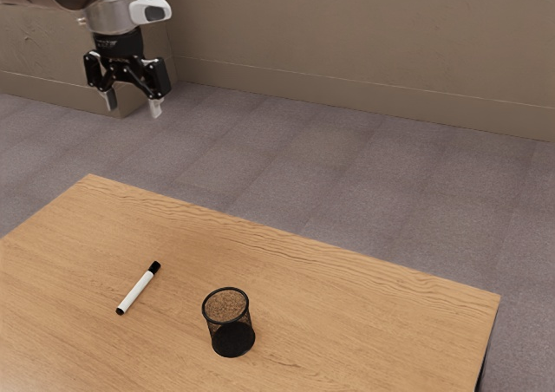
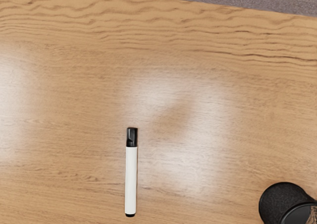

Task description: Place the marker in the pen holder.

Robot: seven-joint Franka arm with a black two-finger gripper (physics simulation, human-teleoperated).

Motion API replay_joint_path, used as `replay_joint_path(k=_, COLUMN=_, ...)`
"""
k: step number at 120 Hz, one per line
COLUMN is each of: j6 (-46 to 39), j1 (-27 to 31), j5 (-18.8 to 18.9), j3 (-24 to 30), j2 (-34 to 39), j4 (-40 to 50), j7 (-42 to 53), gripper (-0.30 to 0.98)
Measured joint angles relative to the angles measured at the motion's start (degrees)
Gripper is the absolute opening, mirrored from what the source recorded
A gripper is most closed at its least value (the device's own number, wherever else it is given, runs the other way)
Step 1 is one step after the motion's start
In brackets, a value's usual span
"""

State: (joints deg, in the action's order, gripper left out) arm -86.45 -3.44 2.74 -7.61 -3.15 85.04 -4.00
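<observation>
Wood bench (image 1: 364, 318) under everything. Arm (image 1: 111, 15) raised at exterior view's upper left, hand aimed down. Claw (image 1: 133, 107) released, fingers apart, well above bench level. Pen holder (image 1: 230, 324): black mesh, round, upright, bench color through the mesh. Marker (image 1: 138, 290): flat on bench near holder, white barrel, black cap and butt.

The wrist view's edge cuts off the pen holder (image 2: 278, 203), and its inside seems partly hidden there.

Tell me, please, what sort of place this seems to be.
Probably an office or study, judging by the greyish carpet, the wooden table and the pen holder on it.
</observation>
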Motion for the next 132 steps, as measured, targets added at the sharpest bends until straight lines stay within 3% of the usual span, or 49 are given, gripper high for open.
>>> replay_joint_path(k=29, j6=-0.03, j1=-0.17, j5=-0.12, j3=1.34, j2=-0.33, j4=-2.11, j7=-0.02, gripper=0.69)
replay_joint_path(k=63, j6=-6.01, j1=-0.09, j5=-0.51, j3=0.95, j2=-15.87, j4=-2.06, j7=0.00, gripper=0.69)
replay_joint_path(k=95, j6=-12.80, j1=0.05, j5=-2.32, j3=0.46, j2=-25.06, j4=-1.71, j7=0.03, gripper=0.69)
replay_joint_path(k=107, j6=-17.10, j1=0.06, j5=-3.57, j3=-0.34, j2=-24.29, j4=3.06, j7=-0.60, gripper=0.69)
replay_joint_path(k=132, j6=-26.47, j1=-0.03, j5=-3.63, j3=-3.21, j2=-13.66, j4=22.23, j7=-1.59, gripper=0.69)
